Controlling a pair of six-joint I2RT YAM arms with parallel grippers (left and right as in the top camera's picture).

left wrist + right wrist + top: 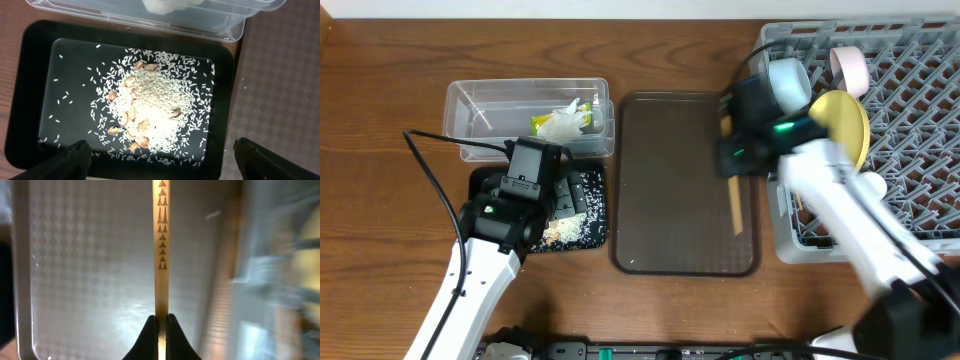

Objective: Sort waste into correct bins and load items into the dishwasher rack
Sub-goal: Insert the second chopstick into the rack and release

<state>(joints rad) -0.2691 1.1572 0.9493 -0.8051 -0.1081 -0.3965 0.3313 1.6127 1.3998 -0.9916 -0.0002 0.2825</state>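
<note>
The clear tub point(470, 110) holds the crumpled green-and-white wrapper point(565, 120). Below it the black tray point(594, 236) point(30, 100) holds a pile of rice grains point(572, 226) point(155, 110) with some brown bits. My left gripper point(535, 160) point(160, 157) is open and empty above the black tray's near edge. My right gripper point(740, 150) point(161, 325) is shut on a wooden chopstick point(732, 205) point(161, 240) over the brown tray's right side. The grey rack point(920, 60) holds the yellow plate point(845, 120), the light blue bowl point(788, 80) and the pale cup point(850, 65). I cannot make out the white bowl.
The dark brown serving tray point(670, 180) point(90, 255) lies between the bins and the rack. My right arm crosses the rack's front left corner. A black cable runs over the table at the left point(430, 170).
</note>
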